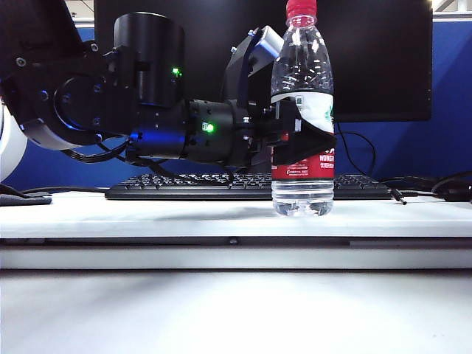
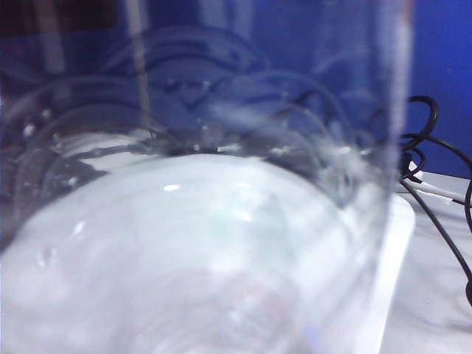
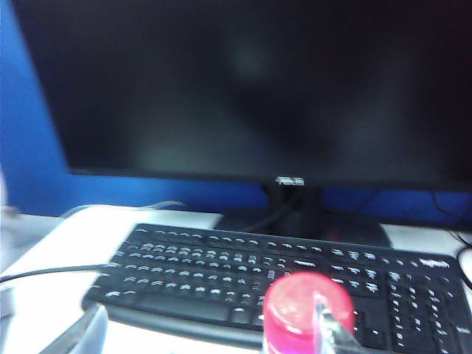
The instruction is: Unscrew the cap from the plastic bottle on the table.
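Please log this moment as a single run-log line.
left gripper: shut on plastic bottle | right gripper: not visible | cap: on | bottle upright on table

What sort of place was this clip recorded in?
Most likely an office desk or cubicle workstation. A black keyboard lies on the white table in front of a dark monitor, with a blue partition wall behind and loose cables trailing at the side.
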`<state>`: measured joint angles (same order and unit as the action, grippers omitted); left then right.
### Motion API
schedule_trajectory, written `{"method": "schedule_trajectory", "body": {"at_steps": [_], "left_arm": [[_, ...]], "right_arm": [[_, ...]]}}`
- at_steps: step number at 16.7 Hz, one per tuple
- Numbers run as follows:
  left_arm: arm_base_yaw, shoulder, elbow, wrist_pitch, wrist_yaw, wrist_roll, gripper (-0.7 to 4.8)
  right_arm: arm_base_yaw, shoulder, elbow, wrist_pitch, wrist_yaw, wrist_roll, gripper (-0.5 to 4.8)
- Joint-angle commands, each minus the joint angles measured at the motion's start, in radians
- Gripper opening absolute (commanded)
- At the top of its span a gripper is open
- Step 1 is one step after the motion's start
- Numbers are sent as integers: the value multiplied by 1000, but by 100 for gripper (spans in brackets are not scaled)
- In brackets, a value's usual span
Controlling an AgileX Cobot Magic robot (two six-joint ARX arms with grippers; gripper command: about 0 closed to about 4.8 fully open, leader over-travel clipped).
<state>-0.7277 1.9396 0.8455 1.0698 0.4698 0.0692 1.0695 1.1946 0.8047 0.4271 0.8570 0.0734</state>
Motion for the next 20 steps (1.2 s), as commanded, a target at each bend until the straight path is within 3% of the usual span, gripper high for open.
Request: {"method": "schedule_trajectory", "body": {"at_steps": [1, 6, 7, 8, 10, 12, 16, 19, 20], "left_arm": [[-4, 1, 0, -21, 29, -3, 273], [-4, 1, 0, -22, 28, -6, 273], [-4, 1, 0, -22, 28, -6, 273], [-4, 1, 0, -22, 28, -6, 273], [-4, 1, 0, -22, 28, -6, 273], [-4, 1, 0, -22, 28, -6, 273], [-4, 1, 0, -22, 28, -6, 273], [-3, 1, 0, -22, 28, -6, 273], [-4, 1, 0, -22, 28, -5, 273]], "right_arm": [[1, 68, 7, 100, 114, -7, 360], [-25, 71, 7, 61, 177, -8, 353], [-38, 71, 7, 43, 195, -7, 302], [-43, 71, 7, 40, 198, -7, 299], [-52, 71, 7, 41, 195, -7, 228], [-56, 71, 7, 41, 172, -7, 201], [-67, 70, 7, 40, 130, -6, 196], [-76, 45, 7, -26, 76, -42, 115], [-82, 34, 7, -44, 72, -42, 115]]}}
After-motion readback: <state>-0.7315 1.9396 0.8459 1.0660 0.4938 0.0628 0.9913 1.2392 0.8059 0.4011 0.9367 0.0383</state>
